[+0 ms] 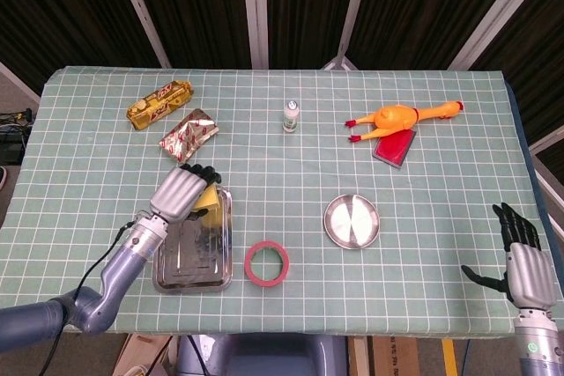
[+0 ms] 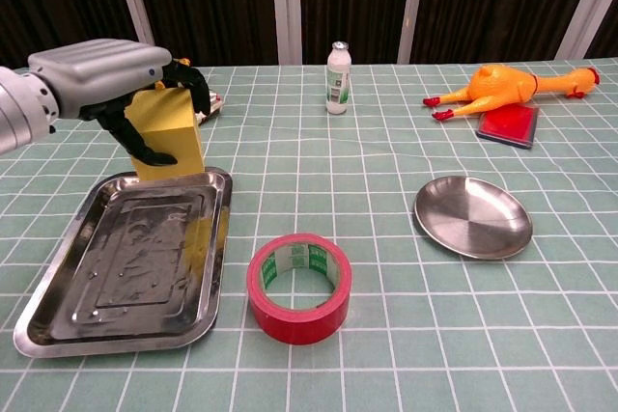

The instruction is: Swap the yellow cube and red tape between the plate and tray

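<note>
Yellow cube [image 2: 170, 137] in left hand [image 2: 106, 69] above tray [image 2: 58, 306]

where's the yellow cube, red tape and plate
yellow cube [image 2: 174, 132], chest view, front face
red tape [image 2: 299, 308], chest view, outer red band
plate [image 2: 473, 217], chest view, bare middle of dish

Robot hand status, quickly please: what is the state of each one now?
Left robot hand: holds the yellow cube above the tray.
Right robot hand: open, fingers apart, holding nothing.
</note>
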Action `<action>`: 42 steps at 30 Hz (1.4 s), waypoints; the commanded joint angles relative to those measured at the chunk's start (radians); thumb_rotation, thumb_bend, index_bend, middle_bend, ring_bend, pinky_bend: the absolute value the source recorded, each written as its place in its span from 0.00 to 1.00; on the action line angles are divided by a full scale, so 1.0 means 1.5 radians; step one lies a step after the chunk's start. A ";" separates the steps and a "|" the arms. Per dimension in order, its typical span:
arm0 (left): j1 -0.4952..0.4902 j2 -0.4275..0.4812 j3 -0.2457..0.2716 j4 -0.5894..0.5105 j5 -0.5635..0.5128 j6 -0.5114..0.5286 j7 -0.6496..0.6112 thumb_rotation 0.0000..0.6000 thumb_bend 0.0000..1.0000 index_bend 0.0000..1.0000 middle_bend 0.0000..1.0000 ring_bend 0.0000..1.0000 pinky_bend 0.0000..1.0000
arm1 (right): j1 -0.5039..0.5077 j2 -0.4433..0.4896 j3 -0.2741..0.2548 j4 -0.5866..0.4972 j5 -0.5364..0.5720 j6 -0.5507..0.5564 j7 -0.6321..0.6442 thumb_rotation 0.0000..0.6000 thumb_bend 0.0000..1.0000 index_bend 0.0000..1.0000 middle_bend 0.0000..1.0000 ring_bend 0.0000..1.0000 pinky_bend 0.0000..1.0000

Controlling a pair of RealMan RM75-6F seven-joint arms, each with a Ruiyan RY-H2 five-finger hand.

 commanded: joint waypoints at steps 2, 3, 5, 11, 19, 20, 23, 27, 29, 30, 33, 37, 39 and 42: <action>0.028 0.006 0.046 0.044 0.062 0.002 -0.096 1.00 0.39 0.36 0.33 0.33 0.42 | -0.001 -0.003 0.001 -0.001 0.001 0.004 -0.006 1.00 0.00 0.00 0.00 0.00 0.00; 0.031 0.004 0.053 0.050 0.073 0.003 -0.108 1.00 0.39 0.36 0.33 0.33 0.42 | -0.001 -0.004 0.002 -0.001 0.002 0.004 -0.006 1.00 0.00 0.00 0.00 0.00 0.00; 0.035 0.001 0.062 0.058 0.089 0.004 -0.121 1.00 0.39 0.35 0.32 0.32 0.42 | -0.001 -0.004 0.003 0.000 0.003 0.005 -0.006 1.00 0.00 0.00 0.00 0.00 0.00; 0.051 -0.001 0.077 0.063 0.096 0.001 -0.107 1.00 0.38 0.34 0.24 0.23 0.36 | -0.001 0.003 0.000 0.002 -0.002 0.000 0.000 1.00 0.00 0.00 0.00 0.00 0.00; 0.058 0.015 0.088 0.028 0.055 -0.047 -0.038 1.00 0.25 0.26 0.08 0.01 0.16 | -0.002 0.011 -0.002 0.006 -0.009 -0.001 0.002 1.00 0.00 0.00 0.00 0.00 0.00; 0.059 0.021 0.088 0.018 0.044 -0.056 -0.028 1.00 0.21 0.25 0.06 0.00 0.13 | -0.002 0.011 -0.003 0.006 -0.010 -0.001 0.001 1.00 0.00 0.00 0.00 0.00 0.00; 0.056 0.039 0.085 -0.014 0.012 -0.080 -0.002 1.00 0.10 0.22 0.02 0.00 0.09 | -0.001 0.010 -0.004 0.005 -0.011 -0.002 -0.001 1.00 0.00 0.00 0.00 0.00 0.00; 0.059 0.057 0.073 -0.053 -0.003 -0.071 0.010 1.00 0.02 0.21 0.00 0.00 0.04 | -0.002 0.009 -0.004 0.005 -0.010 -0.001 -0.004 1.00 0.00 0.00 0.00 0.00 0.00; 0.070 0.064 0.060 -0.073 0.019 -0.032 -0.015 1.00 0.02 0.21 0.00 0.00 0.03 | -0.002 0.009 -0.004 0.005 -0.014 0.001 -0.005 1.00 0.00 0.00 0.00 0.00 0.00; 0.077 0.065 0.055 -0.078 0.032 -0.012 -0.027 1.00 0.02 0.20 0.00 0.00 0.03 | -0.002 0.010 -0.005 0.005 -0.018 0.002 -0.005 1.00 0.00 0.00 0.00 0.00 0.00; 0.113 0.074 0.043 -0.091 0.104 0.097 -0.085 1.00 0.02 0.20 0.00 0.00 0.01 | 0.000 0.011 -0.012 0.008 -0.038 0.002 -0.005 1.00 0.00 0.00 0.00 0.00 0.00; 0.169 0.101 0.051 -0.088 0.179 0.225 -0.117 1.00 0.02 0.20 0.00 0.00 0.00 | 0.011 0.001 -0.020 0.014 -0.056 -0.012 -0.014 1.00 0.00 0.00 0.00 0.00 0.00; 0.204 0.116 0.068 -0.082 0.209 0.280 -0.128 1.00 0.02 0.20 0.00 0.00 0.00 | 0.023 -0.005 -0.024 0.014 -0.069 -0.029 -0.021 1.00 0.00 0.00 0.00 0.00 0.00; 0.257 0.132 0.100 -0.060 0.228 0.332 -0.130 1.00 0.02 0.20 0.00 0.00 0.00 | 0.056 -0.008 -0.028 -0.007 -0.102 -0.063 -0.048 1.00 0.00 0.00 0.00 0.00 0.00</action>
